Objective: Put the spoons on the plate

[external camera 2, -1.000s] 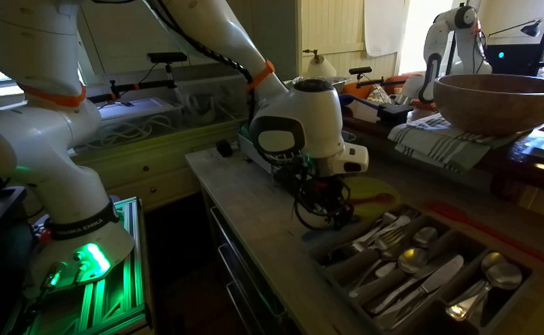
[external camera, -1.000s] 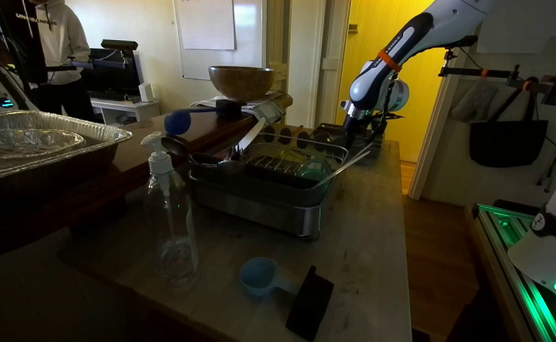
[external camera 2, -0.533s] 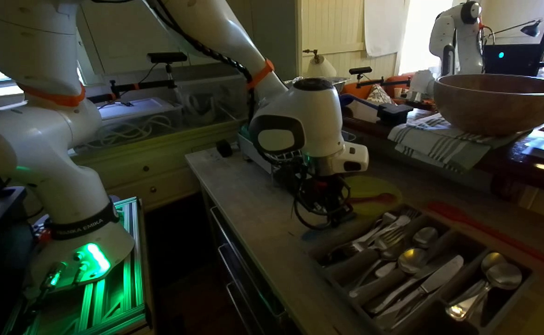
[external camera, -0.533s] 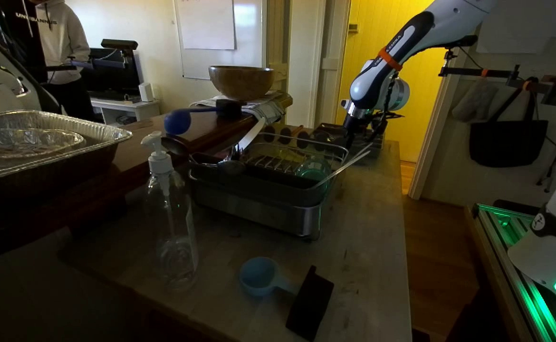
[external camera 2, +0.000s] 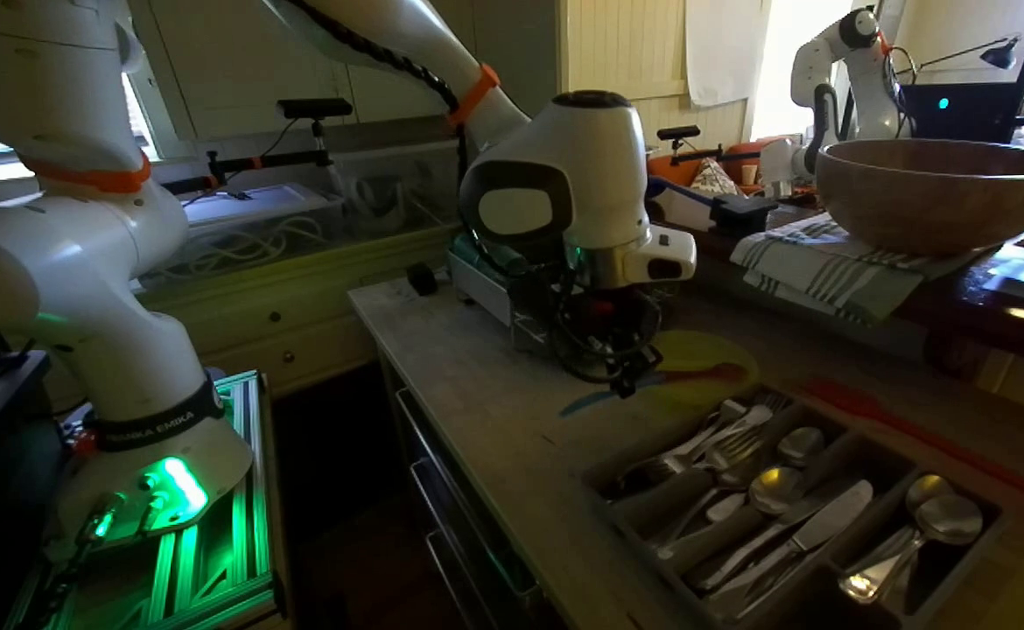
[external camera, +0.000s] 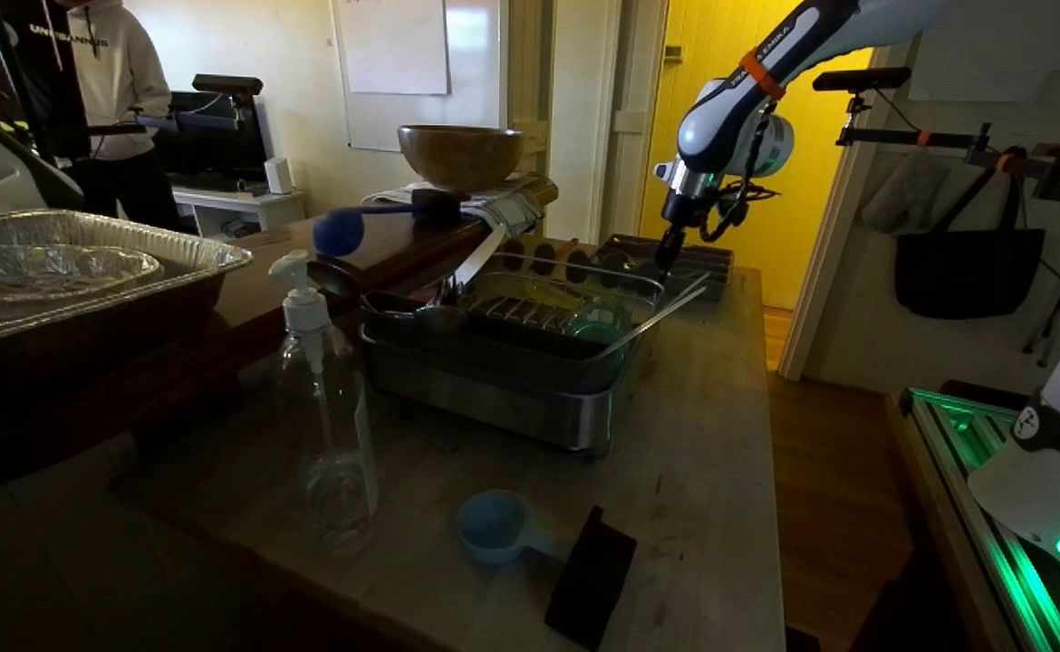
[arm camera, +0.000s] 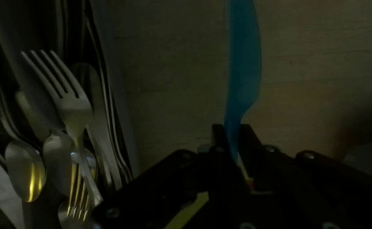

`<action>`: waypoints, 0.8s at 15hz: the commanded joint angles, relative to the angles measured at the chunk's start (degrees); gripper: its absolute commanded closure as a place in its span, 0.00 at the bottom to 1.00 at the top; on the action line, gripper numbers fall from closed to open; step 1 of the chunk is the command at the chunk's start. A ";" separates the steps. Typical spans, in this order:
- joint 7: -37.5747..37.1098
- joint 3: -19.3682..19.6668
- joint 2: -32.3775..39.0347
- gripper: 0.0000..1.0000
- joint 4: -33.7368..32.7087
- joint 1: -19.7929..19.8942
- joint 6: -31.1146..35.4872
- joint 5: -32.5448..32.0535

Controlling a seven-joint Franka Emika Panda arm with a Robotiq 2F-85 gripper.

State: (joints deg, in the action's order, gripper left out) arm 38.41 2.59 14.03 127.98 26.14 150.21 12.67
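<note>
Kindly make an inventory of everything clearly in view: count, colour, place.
Plate: 1, yellow, counter
Blue utensil: 1, blue, in tool
Red utensil: 1, red, on plate
Long red utensil: 1, red, counter
Cutlery tray: 1, grey, counter
Forks, spoons, knives: count unclear, silver, in tray
Bowl: 1, brown, on striped towel
Dish rack: 1, silver, counter
Pump bottle: 1, clear, counter
Scoop: 1, light blue, counter
Foil pans: 2, silver, nested
Bag: 1, black, hanging
Person: at least 1, pale hoodie, background
Second arm: 1, white, background
Robot arm: 1, white, over counter
Tool: 1, black, over counter
</note>
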 commanded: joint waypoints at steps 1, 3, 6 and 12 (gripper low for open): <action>-3.46 3.76 -3.58 0.96 -0.32 -3.02 -4.69 -2.82; -4.71 4.64 -3.54 0.96 -2.02 -3.84 -6.07 -2.45; -8.36 5.07 -2.15 0.96 -5.18 -5.01 -7.07 -0.65; -17.00 3.68 2.45 0.96 -11.97 -7.03 -7.30 3.83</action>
State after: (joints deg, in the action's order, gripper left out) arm 25.35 6.34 12.78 120.72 20.41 144.80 13.87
